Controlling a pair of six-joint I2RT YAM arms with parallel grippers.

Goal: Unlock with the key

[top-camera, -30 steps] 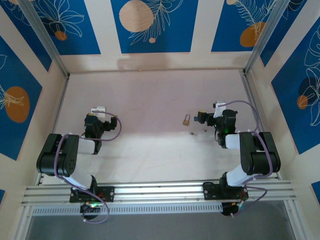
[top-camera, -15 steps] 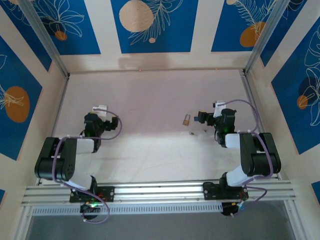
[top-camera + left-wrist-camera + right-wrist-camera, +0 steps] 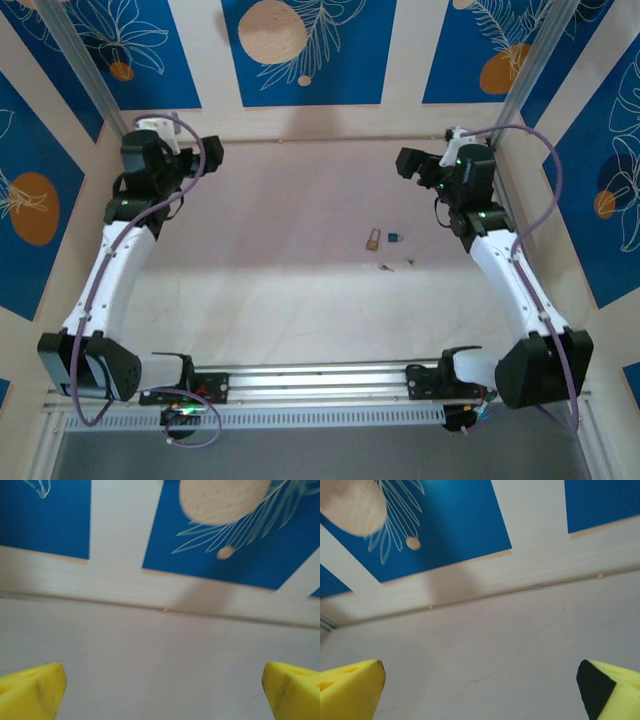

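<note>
The small brass padlock (image 3: 372,239) lies on the table right of centre. Just to its right rests a small blue padlock, apart from both grippers. My left gripper (image 3: 208,153) is raised near the back left corner, far from the lock. My right gripper (image 3: 405,161) is raised near the back right, well behind both padlocks. In the left wrist view the left gripper (image 3: 162,690) is open, its yellow fingertips (image 3: 30,690) wide apart over bare table. In the right wrist view the right gripper (image 3: 480,685) is open too, with nothing between its fingers.
Two tiny keys lie just in front of the padlocks. The back wall (image 3: 300,120) with blue panels stands close ahead of both grippers. Metal posts (image 3: 95,80) (image 3: 525,75) rise at the back corners.
Both arms have lifted from low, folded poses and reached toward the back wall. The right gripper has left the spot beside the brass padlock, and the blue one now shows fully there.
</note>
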